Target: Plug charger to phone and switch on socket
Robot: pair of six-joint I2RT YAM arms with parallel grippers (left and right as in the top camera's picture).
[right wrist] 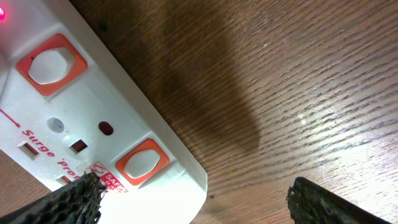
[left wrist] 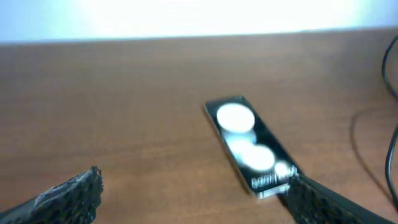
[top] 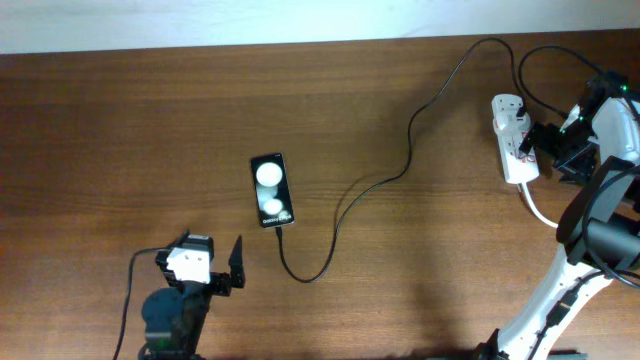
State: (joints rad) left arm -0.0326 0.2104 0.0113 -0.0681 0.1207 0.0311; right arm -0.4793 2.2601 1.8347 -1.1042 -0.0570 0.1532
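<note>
The black phone [top: 270,190] lies flat, mid-table, its screen showing two white round reflections; it shows again as the phone [left wrist: 249,146] in the left wrist view. The thin black charger cable [top: 405,170] runs from the white adapter on the socket [top: 515,140] and loops to the phone's near short edge, where its tip touches the phone. My left gripper [top: 212,248] stands open just short of the phone, nothing between its fingers [left wrist: 68,193]. My right gripper [top: 548,150] is open over the socket [right wrist: 93,124], beside an orange-framed switch [right wrist: 143,163].
A thick white cord [top: 538,208] leaves the socket toward the front right, close to the right arm. A second orange-framed switch [right wrist: 51,64] and a red light [right wrist: 2,14] show on the strip. The table's far edge [top: 200,48] runs along the top.
</note>
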